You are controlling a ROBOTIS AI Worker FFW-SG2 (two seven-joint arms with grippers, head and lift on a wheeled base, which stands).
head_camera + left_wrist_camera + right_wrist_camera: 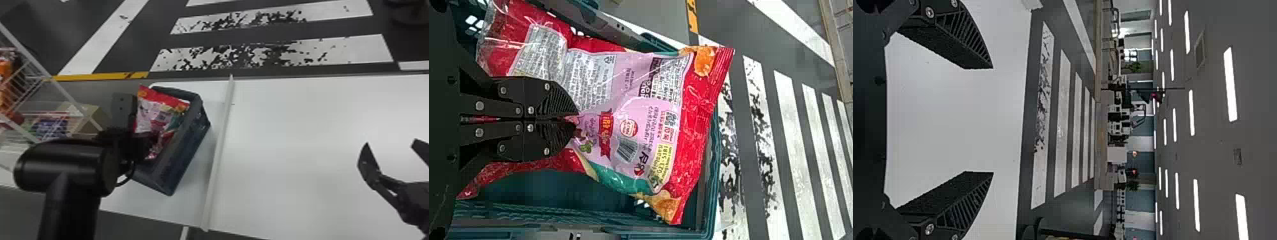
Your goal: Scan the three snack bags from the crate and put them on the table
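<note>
In the head view my left gripper (140,145) is down at the near left part of the dark crate (188,150), against a red and pink snack bag (156,111). The left wrist view has that left gripper (575,125) closed on the middle of the snack bag (629,120), whose film puckers at the fingertips. The bag is still within the crate (714,175). My right gripper (391,145) stands over the right side of the white table; in its wrist view the right gripper (993,120) is wide open, with nothing between its fingers.
A thin raised strip (220,137) crosses the white table (303,127) just right of the crate. At the left stands a white wire rack (48,76) with packaged goods, and a cardboard box (92,118) is beside it.
</note>
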